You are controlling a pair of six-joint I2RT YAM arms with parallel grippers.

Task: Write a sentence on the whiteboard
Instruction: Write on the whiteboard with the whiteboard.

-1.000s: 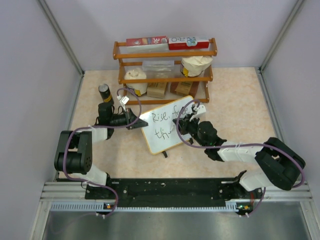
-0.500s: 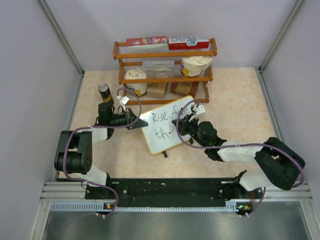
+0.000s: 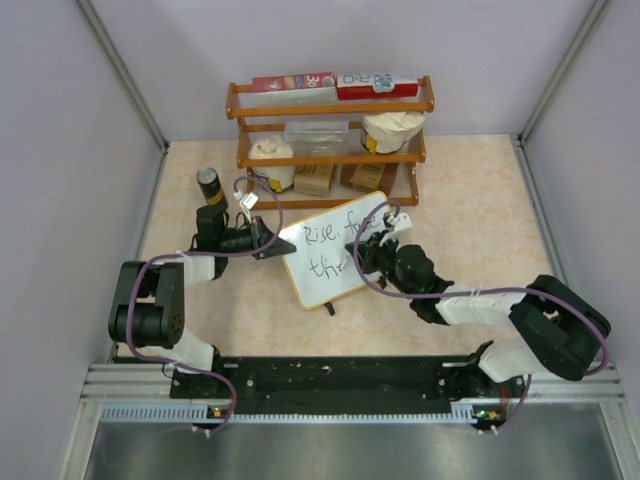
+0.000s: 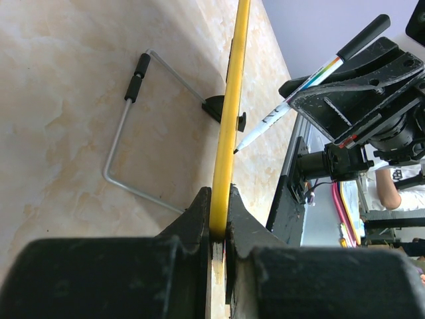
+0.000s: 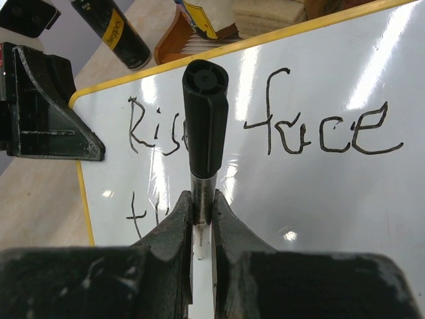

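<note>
- whiteboard [image 3: 322, 288] stands propped and tilted on the tabletop [image 3: 470, 200], mid-surface, writing side facing the arm bases
- left pincer [image 3: 272, 243] clenched on the whiteboard's left edge; the left wrist view shows the yellow-looking frame [image 4: 232, 100] pinched between both jaws
- right pincer [image 3: 362, 250] in front of the whiteboard's right half, grasping a marker [image 5: 206, 119] by the barrel, black end cap toward the camera
- marker tip sits right at the whiteboard face, lower line; contact probably, can't confirm from this angle
- sentence [image 5: 319, 133] in black on the whiteboard: top line "Rise, face", with the "e" and comma hidden behind the marker in the right wrist view; second line starts "th", rest covered by the pincer
- wire stand [image 4: 126, 126] folds out behind the whiteboard, flat on the tabletop
- wooden rack [image 3: 330, 140] behind the whiteboard, holding boxes and jars
- black can with yellow band [image 3: 210, 185] behind and left of the whiteboard, apart from it
</note>
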